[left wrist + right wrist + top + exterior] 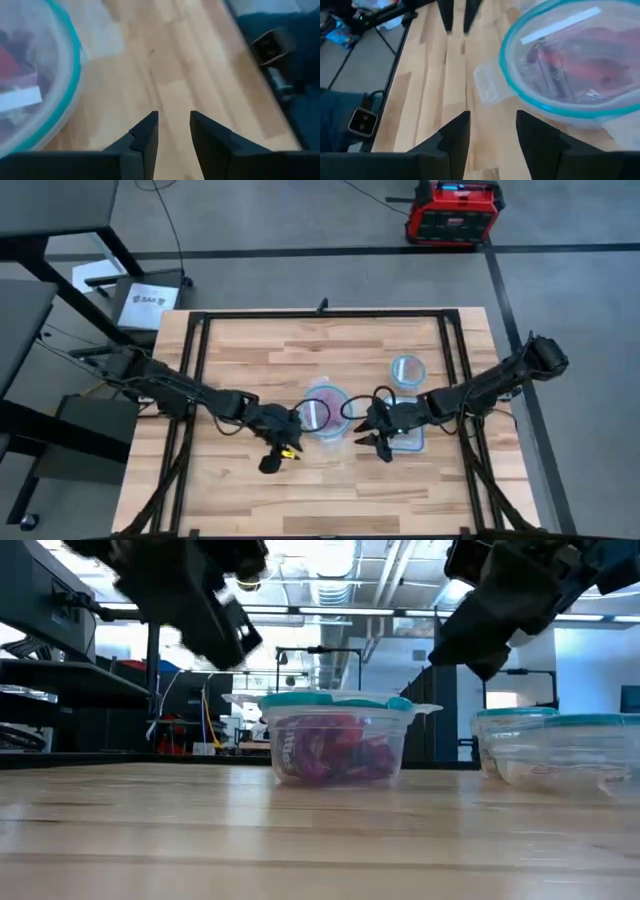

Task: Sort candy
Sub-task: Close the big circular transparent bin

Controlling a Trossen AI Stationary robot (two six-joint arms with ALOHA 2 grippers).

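Red and purple candy (pixel 335 752) heaped in central teal-rimmed bowl (pixel 338 705) mid-table. Rectangular tub (pixel 560 755) just right, contents unclear. Round bowl (pixel 407 367) farther back. Left gripper (pixel 279 450) raised near bowl's left, fingers narrowly parted, empty. Right gripper (pixel 372 438) raised between bowl and tub, fingers apart, empty.

Grey floor (pixel 300 220) around the wooden table (pixel 240 350), a red case (pixel 455 212) behind, ceiling lights (pixel 330 560) overhead.

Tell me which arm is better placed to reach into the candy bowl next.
Roughly even, slight edge left: the left gripper and right gripper both hang open and empty beside the candy bowl.
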